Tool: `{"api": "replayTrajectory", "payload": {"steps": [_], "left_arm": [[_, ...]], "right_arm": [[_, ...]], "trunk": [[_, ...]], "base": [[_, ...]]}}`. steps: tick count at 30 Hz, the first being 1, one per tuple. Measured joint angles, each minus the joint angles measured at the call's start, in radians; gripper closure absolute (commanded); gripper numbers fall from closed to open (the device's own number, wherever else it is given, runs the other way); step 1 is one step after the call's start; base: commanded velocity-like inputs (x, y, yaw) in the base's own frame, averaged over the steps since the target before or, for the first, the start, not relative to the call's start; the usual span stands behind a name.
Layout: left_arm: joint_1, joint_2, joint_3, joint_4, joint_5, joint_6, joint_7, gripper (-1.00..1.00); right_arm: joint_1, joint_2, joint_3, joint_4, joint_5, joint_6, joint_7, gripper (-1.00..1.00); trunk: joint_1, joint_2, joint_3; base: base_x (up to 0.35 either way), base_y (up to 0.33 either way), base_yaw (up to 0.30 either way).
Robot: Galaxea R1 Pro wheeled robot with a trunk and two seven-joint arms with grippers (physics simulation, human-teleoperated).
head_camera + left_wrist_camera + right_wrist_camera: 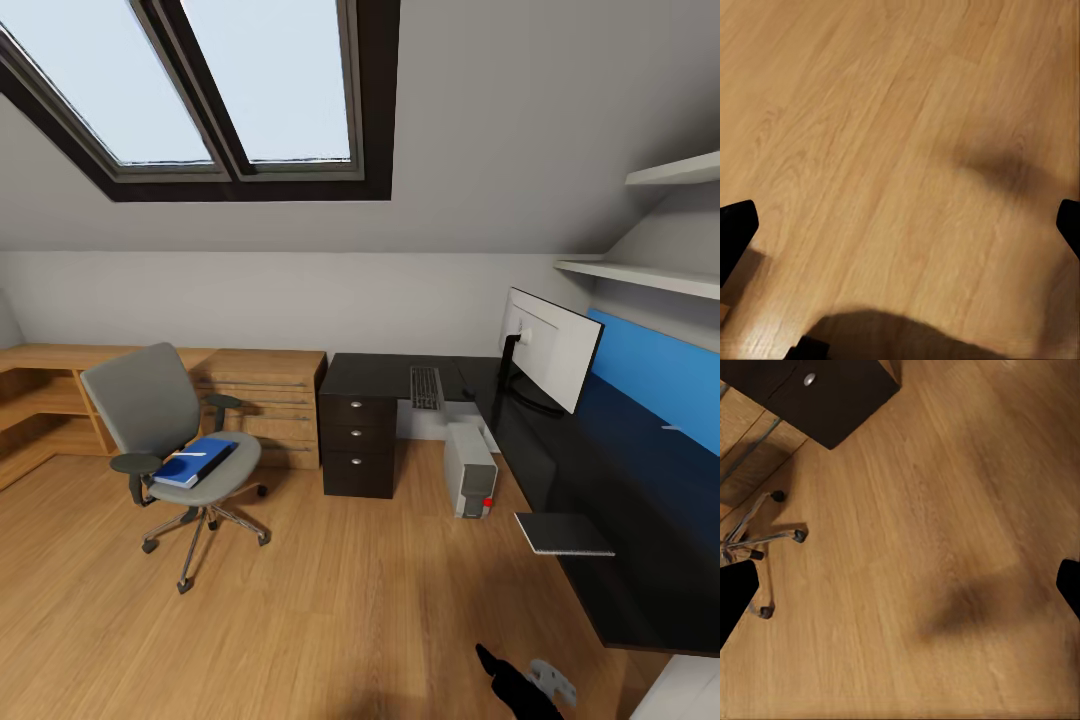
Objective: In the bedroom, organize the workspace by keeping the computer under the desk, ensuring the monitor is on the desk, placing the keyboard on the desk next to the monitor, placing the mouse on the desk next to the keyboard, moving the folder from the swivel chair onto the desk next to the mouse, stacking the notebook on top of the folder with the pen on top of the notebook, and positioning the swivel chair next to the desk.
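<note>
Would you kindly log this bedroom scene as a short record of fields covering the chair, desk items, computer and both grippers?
swivel chair: on the floor, apart from the desk
folder: on the chair seat
monitor: upright on the desk
keyboard: on the desk, beside the monitor
computer: on the floor by the desk
left gripper: open, over floor
right gripper: open, over floor

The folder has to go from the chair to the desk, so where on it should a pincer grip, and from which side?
Probably the folder's front edge, which lies short of the seat's front rim. Come from the chair's open front, low and level: the folder lies flat, and the backrest and armrests block the other sides. A white, pen-like thing lies on top, so keep it level.
</note>
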Motion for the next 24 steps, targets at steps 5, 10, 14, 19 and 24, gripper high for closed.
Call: {"api": "replayTrajectory", "payload": {"steps": [5,10,14,19,24], "left_arm": [[-0.001,0.000,0.001,-0.089,-0.002,0.039,0.000,-1.00],[-0.001,0.003,0.003,-0.114,0.000,0.046,0.000,-1.00],[-0.001,0.006,0.006,-0.102,0.002,0.043,-0.002,-1.00],[-0.001,0.016,0.008,-0.096,0.004,0.043,-0.002,-1.00],[-0.001,0.021,0.009,-0.085,0.005,0.042,-0.005,-1.00]], "right_arm": [[0.000,0.000,0.002,-0.053,-0.087,0.075,0.014,-1.00],[0.000,-0.001,0.005,-0.071,-0.123,0.094,0.040,-1.00],[0.000,-0.002,0.005,-0.077,-0.133,0.101,0.063,-1.00],[0.000,-0.003,0.005,-0.079,-0.136,0.104,0.071,-1.00],[0.000,-0.004,0.004,-0.079,-0.137,0.106,0.073,-1.00]], "trunk": [[0.000,0.000,0.000],[0.000,0.000,0.000],[0.000,0.000,0.000],[0.000,0.000,0.000],[0.000,0.000,0.000]], "base": [[0.000,0.000,0.000],[0.000,0.000,0.000],[0.000,0.000,0.000],[0.000,0.000,0.000],[0.000,0.000,0.000]]}}
